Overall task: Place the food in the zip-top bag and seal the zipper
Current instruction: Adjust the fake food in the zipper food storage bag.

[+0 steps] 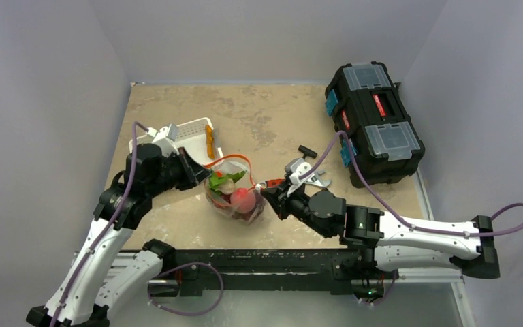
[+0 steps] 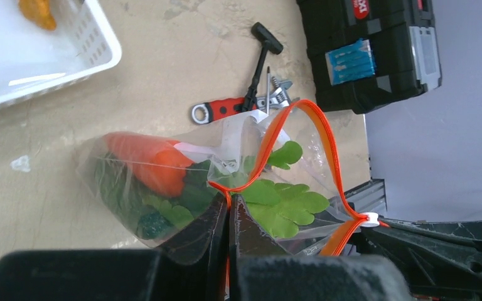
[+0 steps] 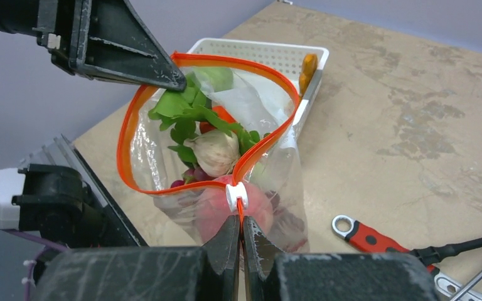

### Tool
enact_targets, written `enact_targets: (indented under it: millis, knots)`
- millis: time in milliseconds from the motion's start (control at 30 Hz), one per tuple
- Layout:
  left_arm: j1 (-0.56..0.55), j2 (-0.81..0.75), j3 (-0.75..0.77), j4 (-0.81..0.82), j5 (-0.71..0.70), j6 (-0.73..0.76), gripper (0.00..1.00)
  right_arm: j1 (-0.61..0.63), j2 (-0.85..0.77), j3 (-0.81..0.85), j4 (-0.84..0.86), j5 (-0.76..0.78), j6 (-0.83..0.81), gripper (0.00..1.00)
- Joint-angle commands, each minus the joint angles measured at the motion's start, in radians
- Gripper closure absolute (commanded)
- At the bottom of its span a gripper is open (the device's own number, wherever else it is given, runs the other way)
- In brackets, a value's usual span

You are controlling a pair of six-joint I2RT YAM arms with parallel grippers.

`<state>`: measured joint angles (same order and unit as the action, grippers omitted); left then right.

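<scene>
On the left of the table (image 1: 279, 116) stands the white basket (image 1: 187, 129) with a small orange piece (image 3: 308, 66) lying in it, outside the bag (image 1: 235, 201). If that piece counts as food, the loading is not finished.

Just beside the basket, my left fingers (image 2: 226, 213) are pinched shut on the left end of the zipper (image 3: 226, 59). I hold there to keep the mouth up and to anchor the strip, so that a pull from the other end has something to work against.

The bag hangs between my two arms near the middle of the table, its bottom held up off the surface. It is clear and crinkled, and bulging. Through it I see the carrot (image 2: 154, 163), the leafy greens (image 2: 282, 204) close under the mouth, a pale rounded piece (image 3: 216, 150), dark grapes (image 3: 185, 179) and the pink peach (image 3: 260, 210) low down. The red-orange strip gapes in a wide loop with its two sides well apart, so nothing is sealed yet.

At the right end, my right fingers (image 3: 235, 229) are shut on the strip, directly under the white slider (image 3: 236, 195). I judge the slider must run leftward to close it.

Further right lie a red-handled wrench (image 3: 367, 237) and a hammer (image 2: 260, 59), then a black toolbox (image 1: 373, 122).
</scene>
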<state>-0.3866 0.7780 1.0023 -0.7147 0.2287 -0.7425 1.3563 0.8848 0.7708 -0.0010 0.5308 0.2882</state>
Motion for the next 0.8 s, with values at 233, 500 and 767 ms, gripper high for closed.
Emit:
enact_targets:
  millis: [233,500,767]
  knots:
    - [0.000,-0.224,-0.124,-0.093,-0.164,-0.154,1.00,0.001,0.128,0.261,-0.255,0.003,-0.022,0.35]
    - [0.000,-0.251,-0.140,-0.075,-0.162,-0.192,1.00,0.001,0.313,0.566,-0.365,-0.135,-0.061,0.19]
    - [0.000,-0.255,-0.120,-0.094,-0.184,-0.201,1.00,0.005,0.538,0.710,-0.270,-0.367,0.012,0.27]
